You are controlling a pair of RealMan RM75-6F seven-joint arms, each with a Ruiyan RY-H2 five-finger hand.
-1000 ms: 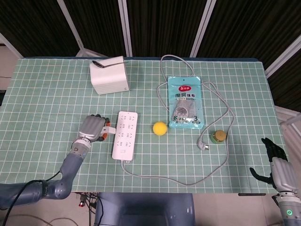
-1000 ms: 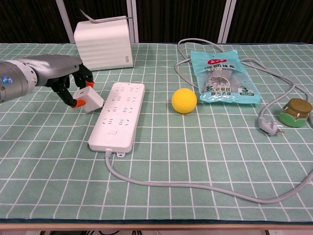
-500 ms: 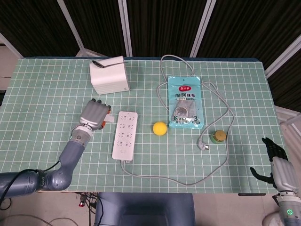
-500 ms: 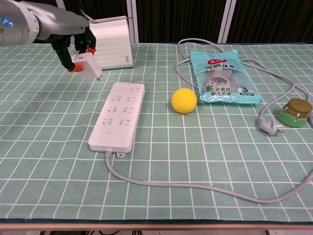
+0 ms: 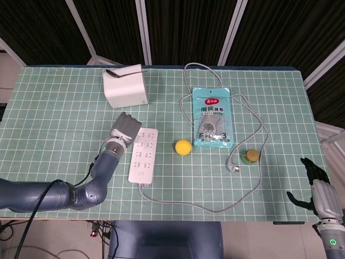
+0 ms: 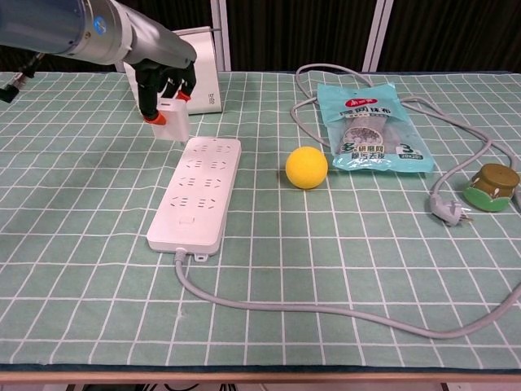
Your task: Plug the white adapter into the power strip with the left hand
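My left hand (image 6: pixel 163 77) (image 5: pixel 125 128) holds the white adapter (image 6: pixel 173 119) in the air, just above and left of the far end of the white power strip (image 6: pixel 197 190) (image 5: pixel 143 153). The adapter hangs below the fingers and is apart from the strip. In the head view the hand hides the adapter. The strip lies flat on the green checked cloth, its grey cord (image 6: pixel 326 314) trailing toward the front. My right hand (image 5: pixel 319 191) stays low at the table's right front corner, fingers spread, holding nothing.
A white box (image 6: pixel 181 69) with a spoon on top stands behind the left hand. A yellow ball (image 6: pixel 307 168) lies right of the strip. Farther right are a blue bag of cleaning cloths, the cord's plug (image 6: pixel 448 210) and a small green jar (image 6: pixel 491 186).
The left hand lifted the adapter off the cloth and carried it right, from beside the strip's left side to above its far end. The right hand stayed still.
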